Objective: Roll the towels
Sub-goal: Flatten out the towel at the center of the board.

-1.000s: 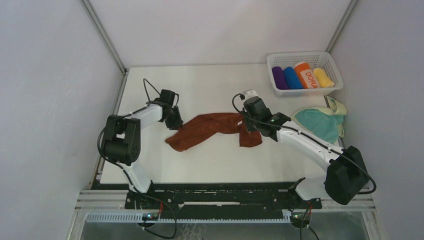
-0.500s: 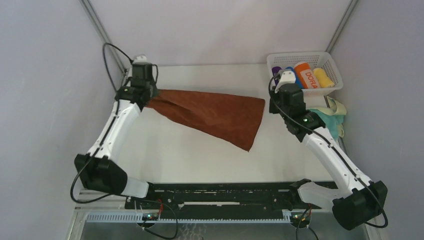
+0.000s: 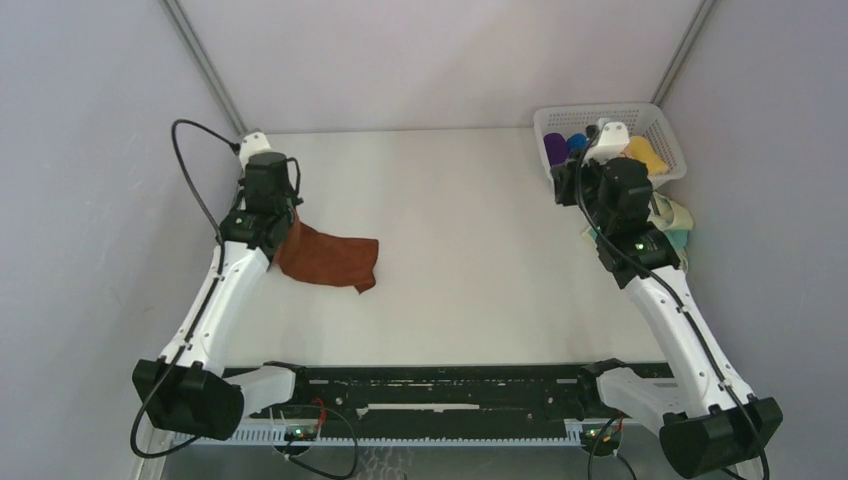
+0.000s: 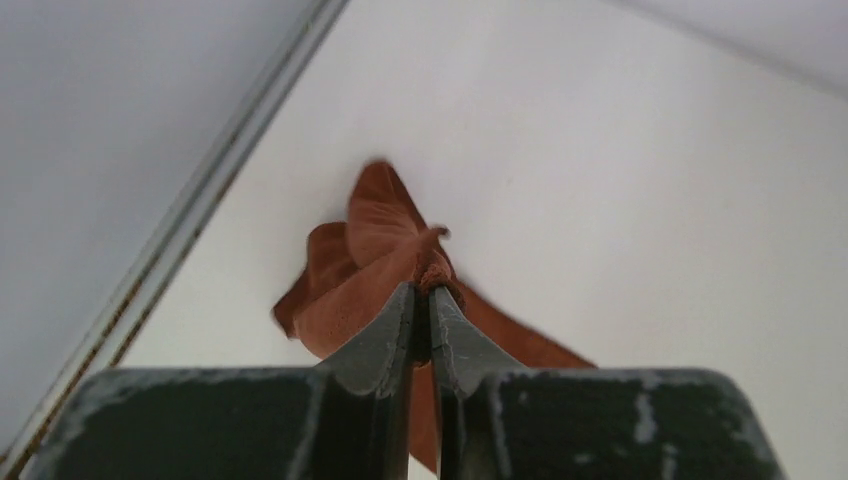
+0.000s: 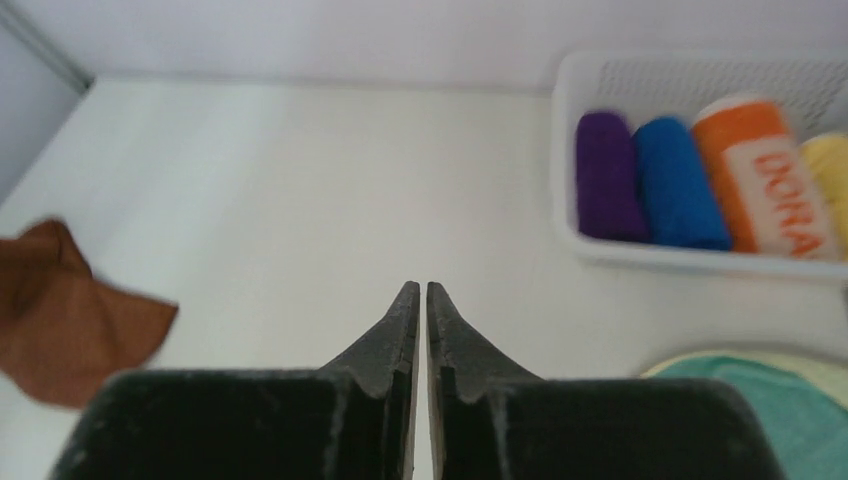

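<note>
Top external: rust-brown towel [image 3: 328, 260] bunched far left on table [image 3: 480, 290], long axis left-right, left end pinched in my left gripper [image 4: 424, 290]. Right gripper [image 5: 421, 290] closed, empty. Two towels counting teal towel [image 5: 765, 400]; four rolls [image 5: 678, 185].

At the left of the top view, the rust-brown towel [image 3: 325, 258] is showing one plain shade, unpatterned, against the off-white table [image 3: 470, 250]. At the lower right of the right wrist view, the teal towel [image 5: 770, 408] is showing a pale yellow-cream edge. At the upper right, the white mesh basket [image 5: 690, 255] is showing a purple roll [image 5: 608, 175], a blue roll [image 5: 678, 180], an orange roll [image 5: 765, 170] with a pale band lettered "DORA" in orange, and a yellow roll [image 5: 828, 165].
</note>
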You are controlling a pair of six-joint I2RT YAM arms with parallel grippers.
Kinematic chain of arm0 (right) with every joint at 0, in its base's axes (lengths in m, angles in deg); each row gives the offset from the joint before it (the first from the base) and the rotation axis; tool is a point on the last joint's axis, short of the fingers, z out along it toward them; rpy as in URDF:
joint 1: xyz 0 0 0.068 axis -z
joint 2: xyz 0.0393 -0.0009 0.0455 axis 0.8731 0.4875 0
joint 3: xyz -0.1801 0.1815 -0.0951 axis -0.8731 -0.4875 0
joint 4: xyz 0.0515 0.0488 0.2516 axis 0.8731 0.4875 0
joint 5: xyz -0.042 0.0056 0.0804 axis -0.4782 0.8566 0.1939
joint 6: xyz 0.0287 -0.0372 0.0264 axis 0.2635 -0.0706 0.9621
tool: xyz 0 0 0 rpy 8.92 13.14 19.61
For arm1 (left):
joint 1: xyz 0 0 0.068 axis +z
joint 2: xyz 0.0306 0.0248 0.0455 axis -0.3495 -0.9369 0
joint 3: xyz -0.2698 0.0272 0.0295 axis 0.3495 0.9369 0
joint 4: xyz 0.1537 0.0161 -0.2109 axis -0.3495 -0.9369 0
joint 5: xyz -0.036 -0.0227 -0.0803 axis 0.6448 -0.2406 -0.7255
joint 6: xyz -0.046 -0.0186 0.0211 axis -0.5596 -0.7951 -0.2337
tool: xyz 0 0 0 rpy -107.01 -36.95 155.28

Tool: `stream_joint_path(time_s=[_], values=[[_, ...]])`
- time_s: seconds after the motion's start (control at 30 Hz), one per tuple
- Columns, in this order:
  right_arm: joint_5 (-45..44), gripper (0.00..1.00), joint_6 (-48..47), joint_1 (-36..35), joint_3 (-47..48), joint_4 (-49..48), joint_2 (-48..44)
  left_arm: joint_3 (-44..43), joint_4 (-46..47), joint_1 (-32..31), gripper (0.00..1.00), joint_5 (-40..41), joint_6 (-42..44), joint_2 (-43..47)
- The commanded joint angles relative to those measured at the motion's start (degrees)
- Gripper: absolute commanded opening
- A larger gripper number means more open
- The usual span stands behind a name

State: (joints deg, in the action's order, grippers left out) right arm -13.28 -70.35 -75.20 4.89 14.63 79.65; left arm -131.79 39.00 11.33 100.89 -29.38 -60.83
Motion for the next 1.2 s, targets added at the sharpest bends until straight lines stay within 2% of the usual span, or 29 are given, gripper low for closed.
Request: stream_joint_path(time_s=[0.0, 0.07, 0.1, 0.23, 0.3, 0.37, 0.5, 0.67, 0.77, 0.9, 1.17], values=[[8.55, 0.06, 2.82, -1.46, -7.66, -0.07, 1.45, 5.2, 1.02, 0.2, 0.13, -2.0, -3.35, -0.49], [9.1, 0.09, 3.43, -3.47, -11.03, -0.99, 1.93, 6.02, -0.68, 0.25, 0.16, -2.83, -3.3, -1.28], [9.07, 0.1, 3.62, -4.68, -12.43, -1.28, 2.24, 6.06, -2.28, 0.17, 0.22, -2.35, -3.5, -1.96], [7.09, 0.14, 4.15, -10.09, -16.8, -1.29, 3.33, 8.52, -6.87, 0.85, 0.59, 4.53, -4.95, -1.11], [6.5, 0.16, 4.71, -11.89, -18.71, -1.6, 3.53, 9.9, -7.04, 2.09, 0.7, 5.53, -5.12, 0.33], [6.08, 0.19, 5.39, -13.22, -20.19, -2.0, 3.67, 9.47, -7.75, 2.23, 0.76, 4.77, -3.62, 0.83], [5.51, 0.22, 6.73, -15.19, -22.07, -2.93, 4.0, 7.58, -8.07, -0.04, 0.78, -6.62, -2.79, 0.32], [4.65, 0.3, 7.98, -16.89, -23.42, -3.53, 4.48, 6.04, -7.71, -8.75, 0.78, -18.85, -3.88, -6.92], [4.42, 0.41, 8.56, -17.62, -24.09, -3.56, 4.26, 5.1, -7.51, -11.66, 0.78, -21.88, -5.32, -13.52], [3.61, 0.54, 9.07, -18.43, -25.39, -3.44, 2.85, 4.54, -5.01, -12.1, 0.78, -25.27, -7.44, -21.35], [2.56, 0.6, 9.46, -18.72, -27.07, -2.81, 0.34, 2.78, -2.45, -12.33, 0.77, -30.88, -10.56, -32.97]])
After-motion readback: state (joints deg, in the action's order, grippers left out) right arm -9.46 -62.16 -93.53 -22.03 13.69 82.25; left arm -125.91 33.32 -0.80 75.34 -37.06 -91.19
